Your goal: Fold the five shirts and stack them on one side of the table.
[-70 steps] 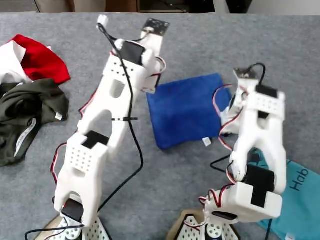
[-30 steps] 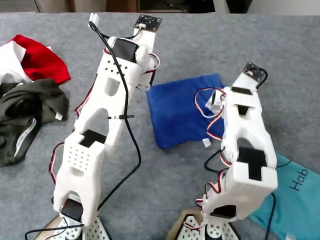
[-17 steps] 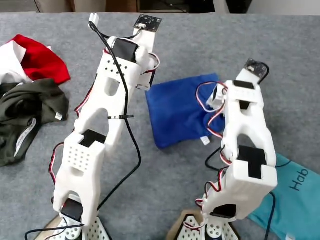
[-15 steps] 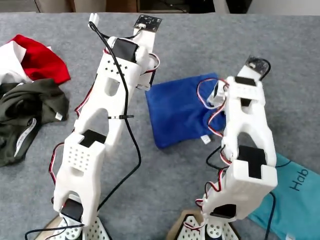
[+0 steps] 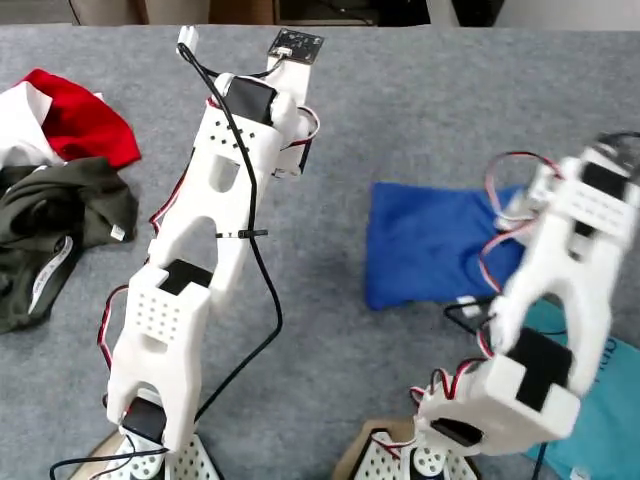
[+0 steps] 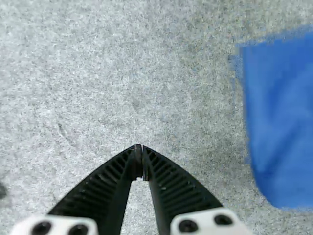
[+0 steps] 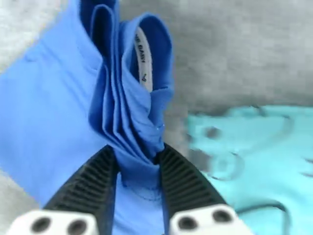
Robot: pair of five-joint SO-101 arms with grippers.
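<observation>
A folded blue shirt (image 5: 430, 245) lies right of centre on the grey table. My right gripper (image 7: 137, 161) is shut on a bunched edge of this blue shirt (image 7: 127, 112), at the shirt's right side in the high view. A teal shirt (image 5: 600, 400) lies flat at the near right corner, partly under the right arm; the teal shirt (image 7: 244, 147) lies just beside the blue one. My left gripper (image 6: 139, 161) is shut with nothing in it, held over bare table left of the blue shirt (image 6: 279, 117). A red and white shirt (image 5: 70, 115) and a dark green shirt (image 5: 50, 215) lie crumpled at the far left.
The grey felt table (image 5: 420, 90) has bare room at the back and in the centre front. Both arm bases stand at the near edge, with a black cable (image 5: 265, 290) hanging along the left arm.
My right gripper has dragged the blue shirt to the right, toward the teal shirt. The left arm has stayed still.
</observation>
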